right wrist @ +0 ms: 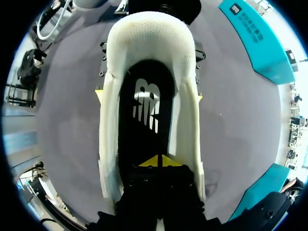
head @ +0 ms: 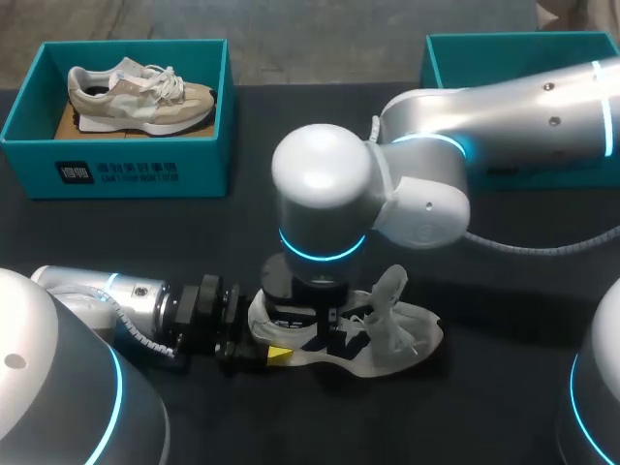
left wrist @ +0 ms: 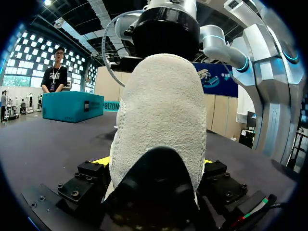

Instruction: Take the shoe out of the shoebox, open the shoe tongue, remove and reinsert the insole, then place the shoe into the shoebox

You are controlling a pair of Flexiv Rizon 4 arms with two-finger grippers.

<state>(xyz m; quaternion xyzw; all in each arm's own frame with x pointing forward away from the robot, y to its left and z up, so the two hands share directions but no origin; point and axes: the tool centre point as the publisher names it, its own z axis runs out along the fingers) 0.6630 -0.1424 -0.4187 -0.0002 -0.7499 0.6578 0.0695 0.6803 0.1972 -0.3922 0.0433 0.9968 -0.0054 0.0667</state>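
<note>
Head view, read left to right. At the far left, a teal shoebox holds a beige shoe. Nearer us, the left tool comes in low over the dark surface and meets the back end of the white shoe, which stands on its sole in the middle, out of any box. Left wrist view confirms the hold: the shoe's back sits between both fingers, one pressed to each side, so we read this tool as clamped on the shoe. The tongue stands up toward the toe. The right arm crosses from the right and points straight down into the shoe's mouth. Right wrist view shows the right tool inside, yellow tips drawn together with no gap, resting on the black insole, which lies flat in the shoe; whether they pinch it we cannot tell. A second teal box stands at the far right. We judge the insole step to be in hand. If the insole is yet to come out, the next move calls for a pinch at its edge and an upward peel against the left tool's hold; if it is back in, a flat press.
</note>
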